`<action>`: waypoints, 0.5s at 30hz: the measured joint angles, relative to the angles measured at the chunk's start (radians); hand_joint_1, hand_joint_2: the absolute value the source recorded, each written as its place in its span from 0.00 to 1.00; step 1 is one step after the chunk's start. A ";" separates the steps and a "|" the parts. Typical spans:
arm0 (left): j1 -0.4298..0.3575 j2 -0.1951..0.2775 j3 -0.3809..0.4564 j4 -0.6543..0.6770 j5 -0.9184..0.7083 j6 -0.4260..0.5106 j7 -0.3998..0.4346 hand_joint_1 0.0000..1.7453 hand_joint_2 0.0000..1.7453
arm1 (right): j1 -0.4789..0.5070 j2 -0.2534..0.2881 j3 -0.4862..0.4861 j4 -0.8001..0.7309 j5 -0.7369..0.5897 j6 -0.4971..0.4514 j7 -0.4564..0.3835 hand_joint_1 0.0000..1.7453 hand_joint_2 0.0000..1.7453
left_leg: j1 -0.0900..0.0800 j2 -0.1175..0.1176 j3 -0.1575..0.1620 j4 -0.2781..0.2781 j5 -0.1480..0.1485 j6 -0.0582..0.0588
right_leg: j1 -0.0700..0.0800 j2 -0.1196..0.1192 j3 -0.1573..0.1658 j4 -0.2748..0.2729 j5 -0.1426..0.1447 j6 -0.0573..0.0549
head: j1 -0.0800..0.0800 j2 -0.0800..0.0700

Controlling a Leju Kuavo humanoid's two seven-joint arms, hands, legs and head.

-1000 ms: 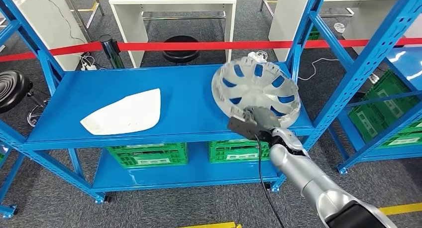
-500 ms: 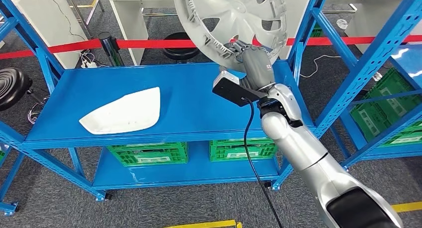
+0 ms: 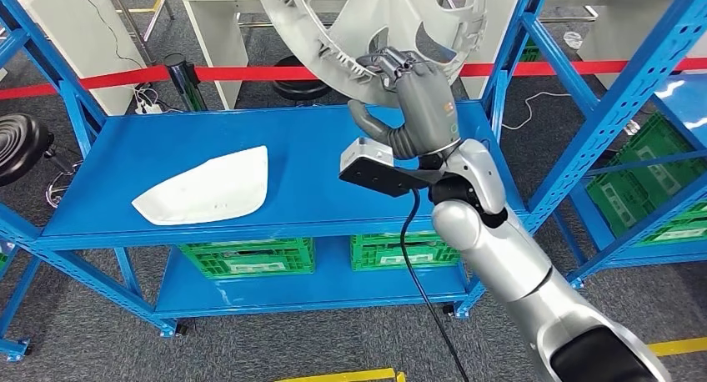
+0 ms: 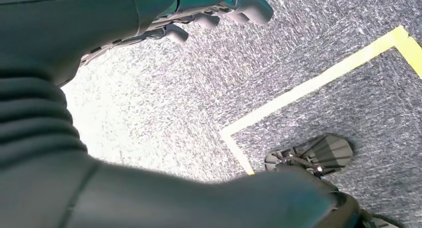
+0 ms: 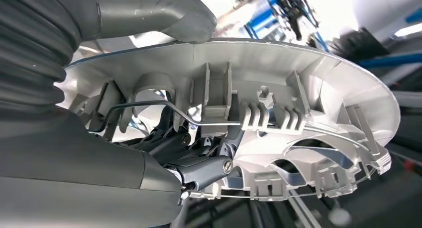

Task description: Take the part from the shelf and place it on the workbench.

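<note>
Silver-grey plastic is what the right robot hand [image 3: 417, 107] has hold of: a wheel cover [image 3: 375, 23], the part named in the task, gripped at its rim and lifted high above the blue shelf [image 3: 317, 173], tilted so its ribbed inner face turns toward the camera. The right wrist view shows the thumb [image 5: 149, 9] pressed on the outer face and the dark fingers [image 5: 199, 158] hooked among the clips and wire ring on the inside, so the grip looks firm, clamped on the rim. The left robot hand [image 4: 214, 9] hangs beside the body over grey carpet with a yellow floor line [image 4: 308, 83]; its fingers look open and extended and nothing is visible in them, though much of the hand is hidden and I cannot tell its state for sure. As I judge it, the pick is done and the carry is in hand: the part is clear of the shelf, so the next move calls for turning away from the rack and bringing the cover to the desk without knocking it on the blue uprights [image 3: 517, 57] close on the right. Which surface is the target I cannot tell; white desks [image 3: 283, 7] stand beyond the red barrier tape [image 3: 250, 75]. Counted: one wheel cover, one white curved panel [image 3: 208, 188] lying on the shelf, two green crates [image 3: 250, 257] on the level below, and two black stools [image 3: 17, 148].
</note>
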 joint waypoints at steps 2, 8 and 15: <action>-0.001 0.000 0.001 0.000 -0.002 -0.003 -0.002 0.00 1.00 | 0.007 0.000 0.008 -0.023 0.013 -0.012 -0.002 1.00 1.00 | 0.000 0.000 0.000 0.000 0.000 0.000 | 0.000 0.000 0.000 0.000 0.000 0.000 | 0.000 0.000; -0.007 0.000 0.007 0.000 0.001 -0.009 -0.007 0.00 1.00 | 0.034 0.000 0.032 -0.083 0.033 -0.029 -0.003 1.00 1.00 | 0.000 0.000 0.000 0.000 0.000 0.000 | 0.000 0.000 0.000 0.000 0.000 0.000 | 0.000 0.000; -0.009 0.001 0.025 0.000 0.027 -0.031 -0.013 0.00 1.00 | 0.076 -0.012 0.056 -0.130 0.046 -0.058 -0.007 1.00 1.00 | 0.000 0.000 0.000 0.000 0.000 0.000 | 0.000 0.000 -0.001 0.000 0.000 0.000 | 0.000 0.000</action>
